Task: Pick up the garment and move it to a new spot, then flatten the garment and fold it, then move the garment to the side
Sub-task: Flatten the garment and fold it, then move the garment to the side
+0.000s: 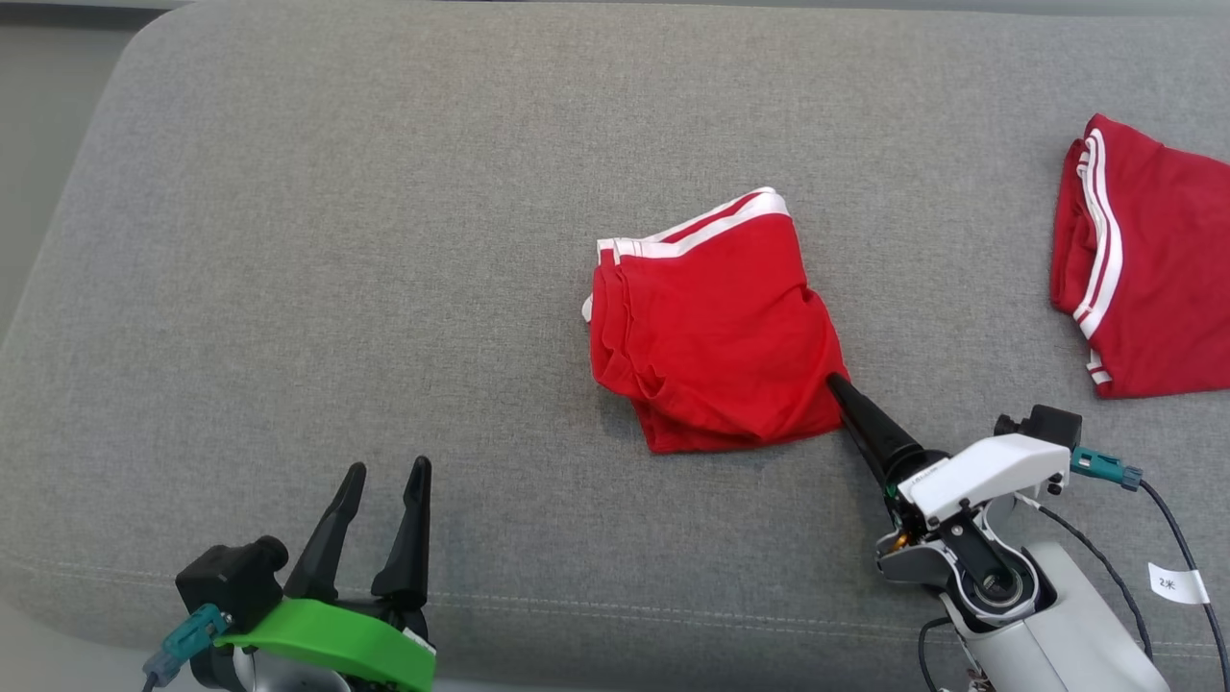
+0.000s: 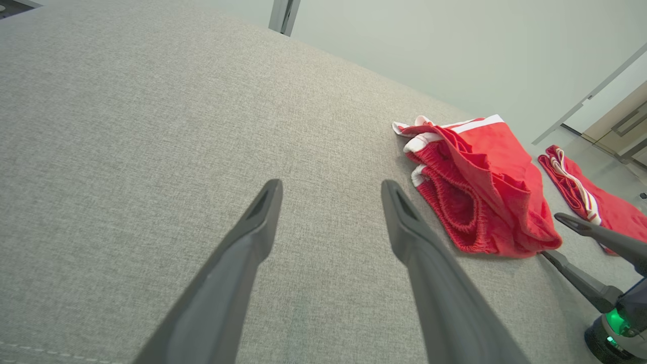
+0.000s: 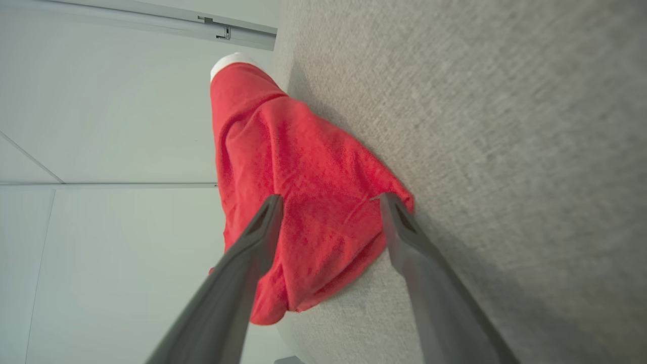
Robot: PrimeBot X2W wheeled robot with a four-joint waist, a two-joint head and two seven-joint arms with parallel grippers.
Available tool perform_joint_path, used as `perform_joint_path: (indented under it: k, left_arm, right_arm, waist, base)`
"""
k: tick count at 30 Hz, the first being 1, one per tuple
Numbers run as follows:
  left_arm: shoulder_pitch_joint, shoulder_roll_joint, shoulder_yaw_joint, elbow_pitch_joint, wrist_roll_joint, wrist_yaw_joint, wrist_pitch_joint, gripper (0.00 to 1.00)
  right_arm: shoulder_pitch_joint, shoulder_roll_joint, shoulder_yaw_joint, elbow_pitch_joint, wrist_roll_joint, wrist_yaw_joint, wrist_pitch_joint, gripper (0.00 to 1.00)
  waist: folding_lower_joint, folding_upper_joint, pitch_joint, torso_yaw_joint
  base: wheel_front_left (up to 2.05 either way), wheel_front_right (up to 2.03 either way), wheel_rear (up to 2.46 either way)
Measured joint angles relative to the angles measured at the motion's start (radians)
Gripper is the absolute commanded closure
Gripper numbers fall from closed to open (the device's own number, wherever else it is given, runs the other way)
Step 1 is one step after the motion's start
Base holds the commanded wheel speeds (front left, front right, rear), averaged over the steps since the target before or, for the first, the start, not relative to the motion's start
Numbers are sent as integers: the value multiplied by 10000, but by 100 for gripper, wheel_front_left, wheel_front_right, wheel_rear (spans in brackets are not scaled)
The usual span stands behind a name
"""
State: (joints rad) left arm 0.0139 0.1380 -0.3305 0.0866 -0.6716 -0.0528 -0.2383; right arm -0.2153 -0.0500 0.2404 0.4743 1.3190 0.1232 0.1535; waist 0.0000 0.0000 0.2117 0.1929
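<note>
While left jaws and right jaws stand parted, a folded, rumpled red garment (image 1: 716, 327) with white-striped waistband (image 1: 716, 227).

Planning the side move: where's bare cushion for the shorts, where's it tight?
Widest free patch: grey cushion left of the folded red shorts, beyond the left claw. A narrower bare strip lies between the shorts and the second red garment at the right edge. Crowded: the shorts' near-right corner, where the open right claw sits.
</note>
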Motion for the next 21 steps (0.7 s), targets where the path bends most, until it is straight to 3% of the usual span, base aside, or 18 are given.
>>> perform_joint_path:
  k: [11,21]
  left_arm:
    - [0,-4,6,48,-2,0,0,0]
    - [0,-8,-36,46,-2,0,0,0]
  right_arm:
    - [-58,-125,349,-111,-374,-2,-184,0]
    - [-115,-769,564,-130,-997,-2,-403,0]
  waist:
    - [0,0,-140,-46]
    - [0,0,-172,-91]
  base:
    - [0,0,0]
    - [0,0,0]
